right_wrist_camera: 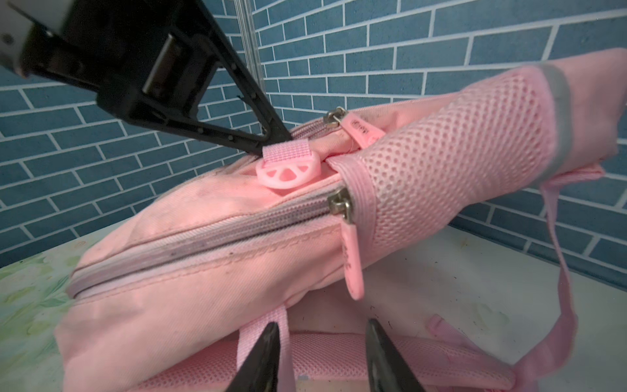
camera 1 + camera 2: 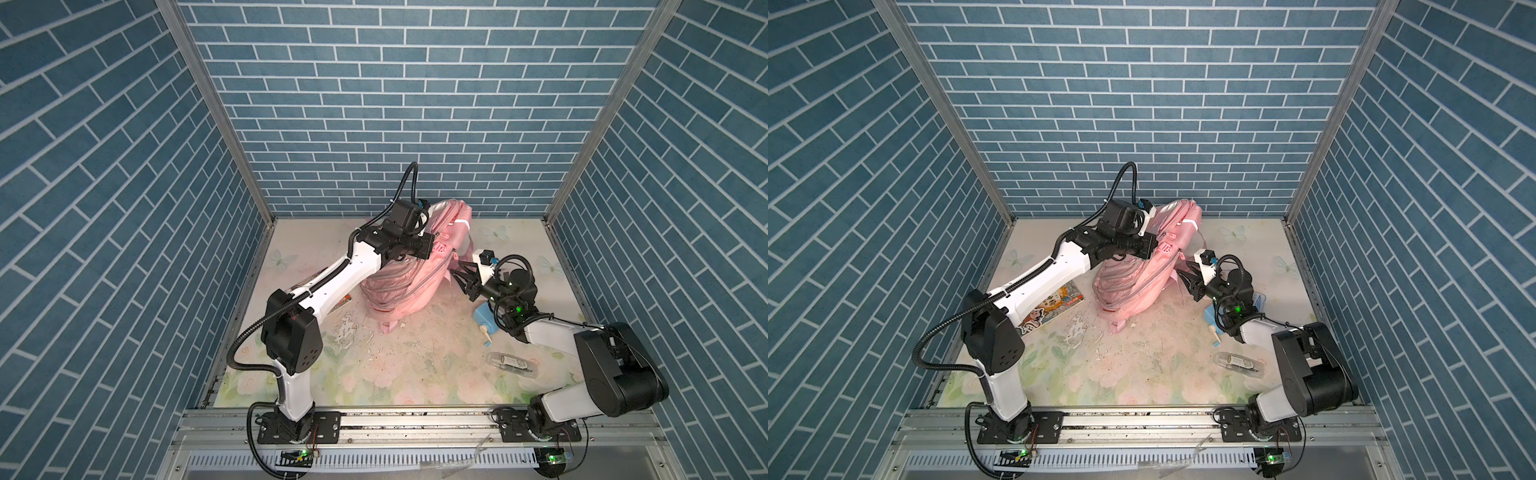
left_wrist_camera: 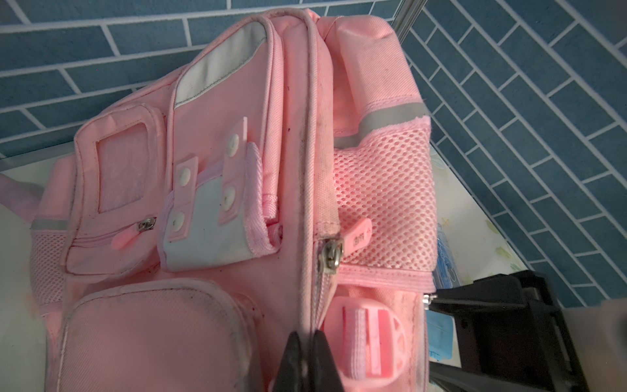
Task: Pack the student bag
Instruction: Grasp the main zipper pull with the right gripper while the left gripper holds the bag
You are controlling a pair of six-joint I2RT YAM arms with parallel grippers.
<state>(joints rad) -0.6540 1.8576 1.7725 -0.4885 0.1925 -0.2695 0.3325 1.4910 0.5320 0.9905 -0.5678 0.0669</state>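
Pinching the piped seam (image 3: 308,210) of the pink student bag (image 2: 399,291), the left gripper (image 3: 307,341) props it up at mid-frame in both top views, seemingly so the right gripper (image 1: 322,327), jaws spread, can reach the closed zipper (image 1: 203,241).

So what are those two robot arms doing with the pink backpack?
They are handling the student bag, which isn't packed yet. The left gripper is shut, pinching the bag's top edge beside a zipper, and seems to prop it up. The right gripper is open, low by the bag's side near a strap, holding nothing. The long zipper facing it is closed. A book, a blue thing and a clear case lie outside the bag.
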